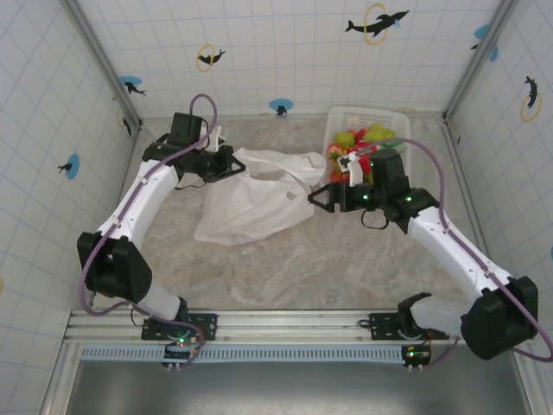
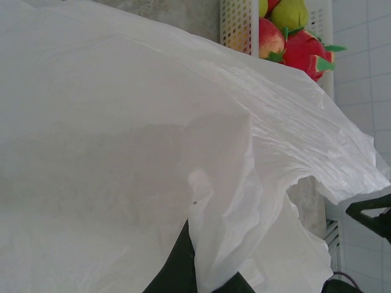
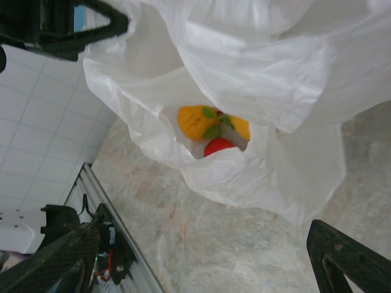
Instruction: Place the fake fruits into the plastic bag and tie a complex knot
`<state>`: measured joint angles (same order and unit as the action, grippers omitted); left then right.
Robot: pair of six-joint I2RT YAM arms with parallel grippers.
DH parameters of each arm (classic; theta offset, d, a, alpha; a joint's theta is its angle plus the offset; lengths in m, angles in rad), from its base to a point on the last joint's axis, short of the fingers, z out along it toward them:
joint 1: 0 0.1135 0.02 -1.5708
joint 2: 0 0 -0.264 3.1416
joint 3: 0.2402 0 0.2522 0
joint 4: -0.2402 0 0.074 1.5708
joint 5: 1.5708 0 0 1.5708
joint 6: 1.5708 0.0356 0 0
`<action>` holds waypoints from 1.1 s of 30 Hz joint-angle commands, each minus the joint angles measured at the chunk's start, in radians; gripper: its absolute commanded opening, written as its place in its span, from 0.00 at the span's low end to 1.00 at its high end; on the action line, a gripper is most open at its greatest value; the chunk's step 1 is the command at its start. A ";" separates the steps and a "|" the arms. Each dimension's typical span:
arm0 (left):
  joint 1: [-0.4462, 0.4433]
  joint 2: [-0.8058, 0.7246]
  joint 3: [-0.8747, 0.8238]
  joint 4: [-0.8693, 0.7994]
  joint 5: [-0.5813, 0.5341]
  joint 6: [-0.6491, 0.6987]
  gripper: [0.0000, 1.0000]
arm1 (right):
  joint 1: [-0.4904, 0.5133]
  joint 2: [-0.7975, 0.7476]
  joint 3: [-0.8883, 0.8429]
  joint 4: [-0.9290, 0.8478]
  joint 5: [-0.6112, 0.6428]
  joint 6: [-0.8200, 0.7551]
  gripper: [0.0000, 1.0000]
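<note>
Bag (image 1: 259,203) crumpled on the table (image 1: 346,268), an orange (image 3: 201,122) and a red fruit (image 3: 219,146) inside its mouth, more fruits (image 1: 359,143) in the basket (image 1: 346,114) behind, left gripper (image 1: 232,162) pinched tight on the bag edge, right gripper (image 1: 321,197) just beside the bag, jaws wide apart, holding nothing

A white lattice basket (image 1: 363,111) stands at the far right corner of the marbled grey worktop (image 1: 346,268). White tiled walls (image 1: 285,52) bearing dolphin stickers (image 1: 377,22) enclose the worktop on three sides. A metal rail (image 1: 285,322) runs along its near edge.
</note>
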<state>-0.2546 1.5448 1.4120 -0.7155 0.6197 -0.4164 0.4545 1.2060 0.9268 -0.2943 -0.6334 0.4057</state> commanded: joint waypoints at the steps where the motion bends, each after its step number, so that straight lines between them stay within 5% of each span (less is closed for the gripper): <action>1: -0.005 -0.025 -0.015 0.021 0.018 0.009 0.00 | 0.013 0.039 -0.080 0.295 -0.044 0.086 0.98; 17: -0.005 -0.029 -0.007 0.008 0.012 0.011 0.00 | 0.056 0.398 0.002 0.813 -0.167 0.274 1.00; 22: -0.003 -0.032 -0.004 0.007 0.008 0.010 0.00 | 0.105 0.330 -0.008 0.914 -0.221 0.347 1.00; 33: -0.005 -0.022 0.004 0.011 -0.011 0.009 0.00 | 0.213 0.113 -0.120 0.802 -0.231 0.213 0.99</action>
<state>-0.2546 1.5368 1.4063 -0.7078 0.6170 -0.4164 0.6216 1.3270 0.8509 0.5091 -0.8391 0.6666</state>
